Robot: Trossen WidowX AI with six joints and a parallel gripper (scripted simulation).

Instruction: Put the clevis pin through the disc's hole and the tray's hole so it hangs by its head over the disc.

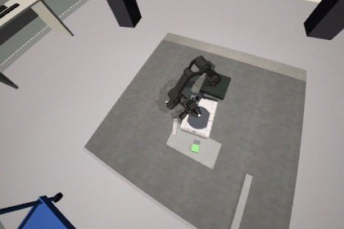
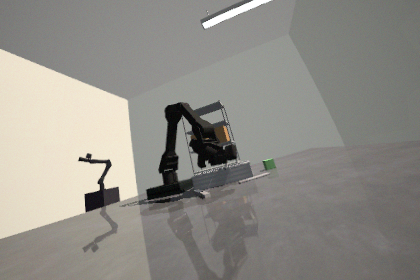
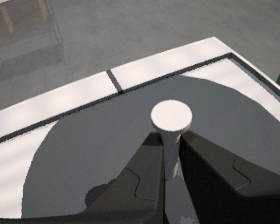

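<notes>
Pin (image 1: 199,115) (image 3: 171,116) is gripped on its shank just under the head, head up and above the fingertips, so the tip is left free to be fed downward. It is held over the tray (image 1: 212,106) (image 2: 222,175) (image 3: 160,62), inside the rim as seen from the wrist. Disc (image 1: 198,119) (image 3: 115,135) is laid flat in the tray, presumably to be trapped under the head. Dark spot on the disc could be the hole or a shadow; cannot tell. Pin tip hidden, so insertion can't be confirmed. Gripper (image 1: 198,114) (image 2: 225,163) (image 3: 168,140) is closed narrow on the pin. Arm (image 1: 180,84) (image 2: 171,136) is raised beside the tray, bent at the elbow, forearm sloped down over it. Alignment probably needs checking before lowering.
</notes>
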